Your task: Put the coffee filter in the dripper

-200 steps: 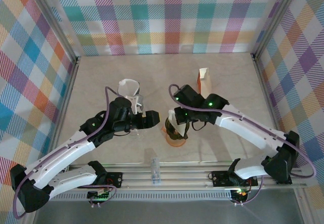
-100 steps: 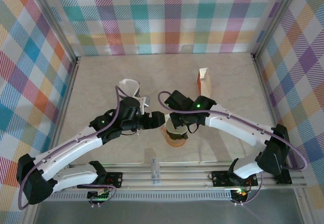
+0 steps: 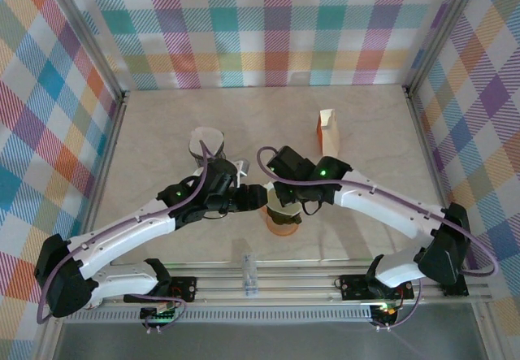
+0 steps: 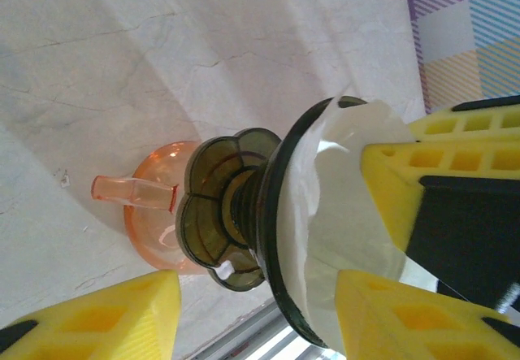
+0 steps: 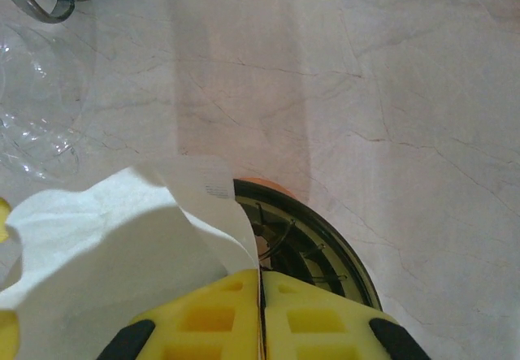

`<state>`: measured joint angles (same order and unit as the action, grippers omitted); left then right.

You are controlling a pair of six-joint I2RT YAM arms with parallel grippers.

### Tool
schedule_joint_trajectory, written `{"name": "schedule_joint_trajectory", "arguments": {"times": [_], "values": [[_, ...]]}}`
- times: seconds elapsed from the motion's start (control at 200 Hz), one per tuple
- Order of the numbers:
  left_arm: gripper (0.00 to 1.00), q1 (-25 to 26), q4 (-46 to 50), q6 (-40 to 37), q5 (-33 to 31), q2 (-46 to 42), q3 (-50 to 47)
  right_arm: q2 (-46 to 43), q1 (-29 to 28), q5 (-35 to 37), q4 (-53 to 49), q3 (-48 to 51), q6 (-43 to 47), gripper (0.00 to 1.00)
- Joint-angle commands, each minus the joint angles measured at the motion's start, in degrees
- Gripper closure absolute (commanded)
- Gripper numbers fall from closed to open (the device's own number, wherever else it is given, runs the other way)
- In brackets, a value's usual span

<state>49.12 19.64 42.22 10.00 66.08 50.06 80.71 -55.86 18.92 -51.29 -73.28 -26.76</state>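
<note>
Right fingers (image 5: 211, 315) pinch the coffee filter (image 5: 122, 230) by its edge, directly above the dripper (image 5: 325, 250); left fingers (image 4: 106, 319) stand spread astride the dripper.

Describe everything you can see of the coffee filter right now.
The coffee filter is thin white paper, crinkled, with a wavy edge and partly opened. It rests in the mouth of the dark see-through dripper, and much of it stands above the rim. The right gripper pinches one edge between its shut yellow fingers.
</note>
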Motion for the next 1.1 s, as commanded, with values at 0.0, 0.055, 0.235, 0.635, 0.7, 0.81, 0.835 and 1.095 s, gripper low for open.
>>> {"name": "schedule_joint_trajectory", "arguments": {"times": [0.0,0.055,0.235,0.635,0.7,0.81,0.835,1.095], "values": [[0.49,1.17,-0.62,-0.56,-0.12,0.98,1.19,-1.5,-0.39,-0.45,1.19,1.09,-1.31,0.87],[0.53,1.24,-0.47,-0.73,-0.07,1.32,1.35,-1.72,-0.31,-0.37,1.18,1.28,-1.55,0.85],[0.56,1.29,-0.21,-0.86,-0.16,1.82,1.75,-4.71,-0.26,0.44,1.57,1.12,-1.69,0.67],[0.56,1.25,0.33,-0.91,-0.9,2.31,2.42,-10.77,2.59,-0.74,0.61,5.94,-2.42,0.55],[0.56,1.24,0.39,-0.99,-1.12,2.43,2.38,-10.68,2.83,-1.12,0.87,6.58,-2.42,0.63],[0.56,1.32,0.33,-0.94,-1.21,2.85,2.44,-10.18,2.92,-1.08,1.22,7.11,-1.87,0.74],[0.56,1.26,0.31,-0.98,-1.25,2.98,2.41,-9.96,2.91,-1.08,1.31,7.18,-1.87,0.77],[0.56,1.24,0.25,-1.08,-1.67,3.55,2.41,-8.46,3.03,-1.06,1.8,7.55,-1.11,0.85]]}}
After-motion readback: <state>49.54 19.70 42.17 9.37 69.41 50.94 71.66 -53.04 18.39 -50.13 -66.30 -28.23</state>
